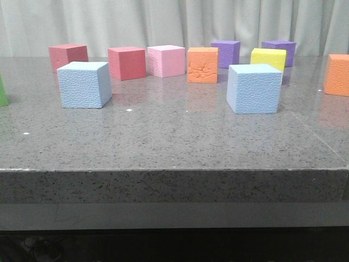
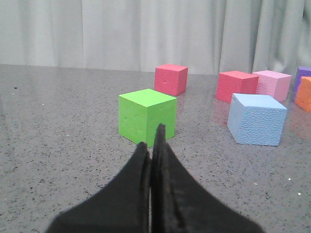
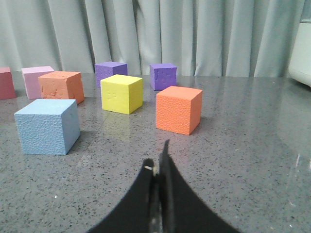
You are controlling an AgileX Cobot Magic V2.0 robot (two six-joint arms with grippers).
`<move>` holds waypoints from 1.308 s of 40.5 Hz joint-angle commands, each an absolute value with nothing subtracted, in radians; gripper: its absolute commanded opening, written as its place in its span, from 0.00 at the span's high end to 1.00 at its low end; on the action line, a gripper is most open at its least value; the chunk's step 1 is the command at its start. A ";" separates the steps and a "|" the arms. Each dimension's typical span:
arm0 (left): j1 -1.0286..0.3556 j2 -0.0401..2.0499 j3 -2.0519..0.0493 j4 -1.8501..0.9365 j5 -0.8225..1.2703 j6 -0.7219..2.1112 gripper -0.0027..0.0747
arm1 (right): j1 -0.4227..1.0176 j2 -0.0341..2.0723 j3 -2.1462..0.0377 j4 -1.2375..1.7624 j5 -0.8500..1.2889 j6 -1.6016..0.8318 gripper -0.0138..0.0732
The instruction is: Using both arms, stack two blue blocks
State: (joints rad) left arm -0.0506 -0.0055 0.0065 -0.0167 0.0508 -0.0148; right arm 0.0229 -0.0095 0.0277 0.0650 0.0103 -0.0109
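2 pale sky-blue foam cubes with pebbled skin, both resting flat on the speckled grey stone worktop (image 1: 163, 136), well apart: left pale blue cube (image 1: 84, 84) toward the robot's left, right pale blue cube (image 1: 254, 88) toward its right, each nearer the front edge than the row of other colours. Probably laid out so, 1 within reach of each arm, for a 2-armed pick and stack; nothing stacked yet, neither cube touched.

Left end effector (image 2: 153, 145) clenched, fingers pressed together on nothing, low over the worktop and aimed at a lime-green foam cube (image 2: 147, 116) just ahead rather than at the blue cube off to one side. Right end effector (image 3: 159, 167) likewise closed and empty, pointed at an orange foam cube, with the other blue cube off to the left. Judged as a start pose: both need to open and swing toward their blue cubes.

Behind, in a loose row: 2 red foam cubes (image 1: 126, 63), 1 pink (image 1: 166, 60), 1 crackled orange (image 1: 202, 64), 1 yellow (image 1: 268, 58), 2 purple (image 1: 225, 53).

Not seen from the front: either arm, both out of that picture. Green cube cut to a sliver at that view's left edge, the far-right orange cube cropped too. Finger pads hidden in dark silhouette and blurred, so any sliver of gap hard to judge. White object at the right wrist view's edge unidentifiable.
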 commanded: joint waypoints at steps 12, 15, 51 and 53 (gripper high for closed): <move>-0.047 -0.028 0.043 -0.020 -0.028 -0.022 0.99 | 0.021 -0.030 0.027 0.057 -0.077 -0.018 0.92; -0.047 -0.028 0.043 -0.020 -0.028 -0.022 0.99 | 0.021 -0.030 0.027 0.057 -0.077 -0.018 0.92; -0.047 0.188 -0.590 -0.071 0.410 -0.022 0.99 | 0.021 0.163 -0.564 0.072 0.400 -0.018 0.92; -0.047 0.236 -0.639 -0.071 0.466 -0.022 0.99 | 0.021 0.209 -0.597 0.072 0.430 -0.018 0.92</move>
State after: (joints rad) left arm -0.0506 0.1567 -0.5480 -0.0619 0.4444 -0.0148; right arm 0.0229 0.1253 -0.5173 0.0668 0.4445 -0.0109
